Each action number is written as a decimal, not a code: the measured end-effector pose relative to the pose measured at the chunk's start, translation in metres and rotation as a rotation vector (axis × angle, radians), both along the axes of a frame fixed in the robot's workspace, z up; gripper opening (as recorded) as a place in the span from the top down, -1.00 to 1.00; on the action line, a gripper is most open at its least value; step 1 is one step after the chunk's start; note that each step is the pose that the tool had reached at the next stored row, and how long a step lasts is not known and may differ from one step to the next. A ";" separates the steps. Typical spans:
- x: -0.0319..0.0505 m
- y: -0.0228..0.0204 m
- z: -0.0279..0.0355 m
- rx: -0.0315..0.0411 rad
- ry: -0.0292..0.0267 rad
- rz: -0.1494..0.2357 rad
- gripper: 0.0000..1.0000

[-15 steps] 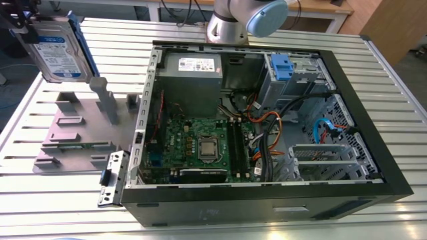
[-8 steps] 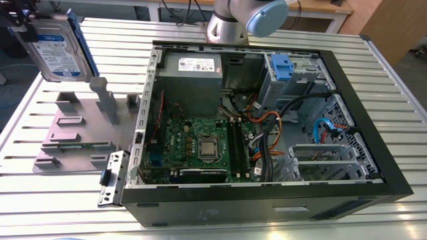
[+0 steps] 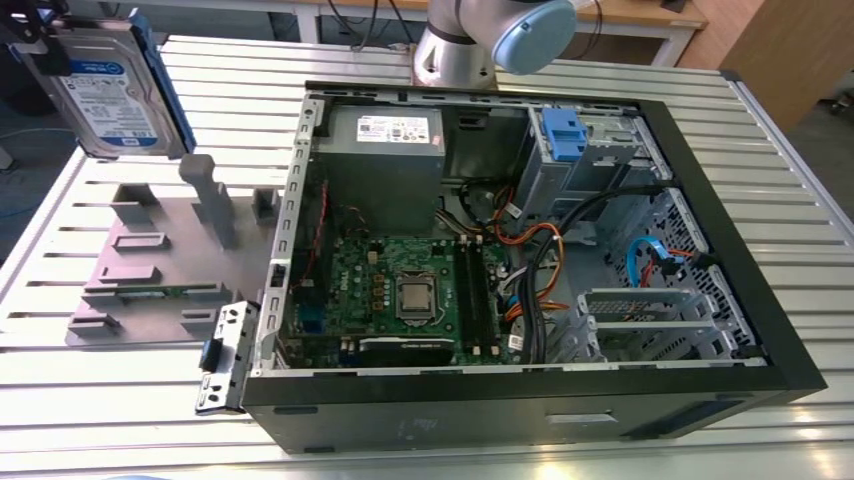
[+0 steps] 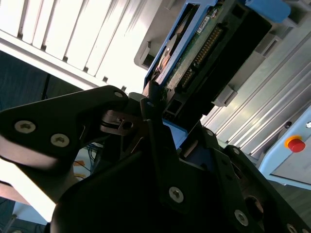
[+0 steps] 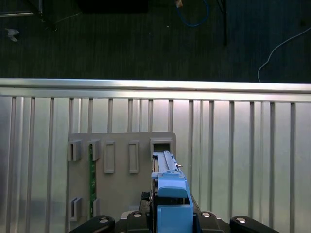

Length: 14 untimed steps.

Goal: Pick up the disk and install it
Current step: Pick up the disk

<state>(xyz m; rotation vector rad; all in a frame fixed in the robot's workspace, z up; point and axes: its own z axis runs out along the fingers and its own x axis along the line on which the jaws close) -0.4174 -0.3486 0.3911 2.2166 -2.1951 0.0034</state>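
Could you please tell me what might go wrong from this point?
The gripper holds the disk by one end, in the air above the grey fixture; a slip could drop it there. Loose cables cross the computer case beside the drive bay, so the disk might snag on them.

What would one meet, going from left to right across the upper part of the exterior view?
The disk, held up off the table → the grey power-supply box inside the open computer case → the blue plastic latch on the drive bay.
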 end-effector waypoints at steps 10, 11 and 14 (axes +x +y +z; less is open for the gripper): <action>0.0000 0.0000 0.0037 0.0000 0.0001 0.000 0.27; 0.0000 0.0000 0.0039 0.0000 0.0000 0.000 0.27; 0.0000 0.0000 0.0043 0.0000 0.0000 0.000 0.27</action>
